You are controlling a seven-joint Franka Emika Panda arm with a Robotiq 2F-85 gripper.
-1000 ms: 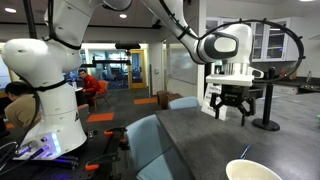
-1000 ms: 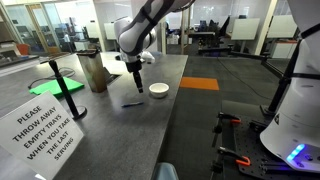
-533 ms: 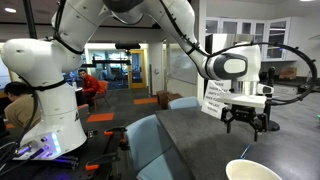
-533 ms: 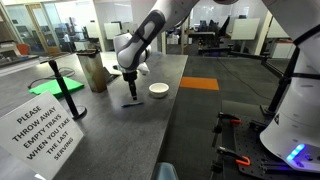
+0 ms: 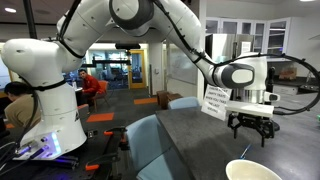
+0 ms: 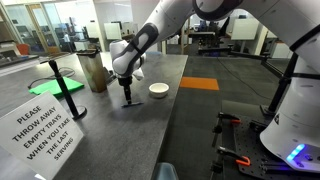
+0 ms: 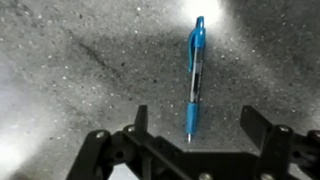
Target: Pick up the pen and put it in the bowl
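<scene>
The black two-finger gripper (image 7: 198, 116) hangs low over the speckled grey tabletop (image 7: 80, 60), jaws spread wide and empty; the slim blue plastic pen (image 7: 195, 75) lies flat between its fingertips, reaching beyond them; the cream-white round bowl (image 6: 159, 90) sits nearby, apart

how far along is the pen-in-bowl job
Done: nothing yet; the pen lies on the table, ungrasped. In hand: the open gripper sits low over it, jaws either side of its tip in the wrist view. Left: close, lift, carry to the bowl, release.
</scene>
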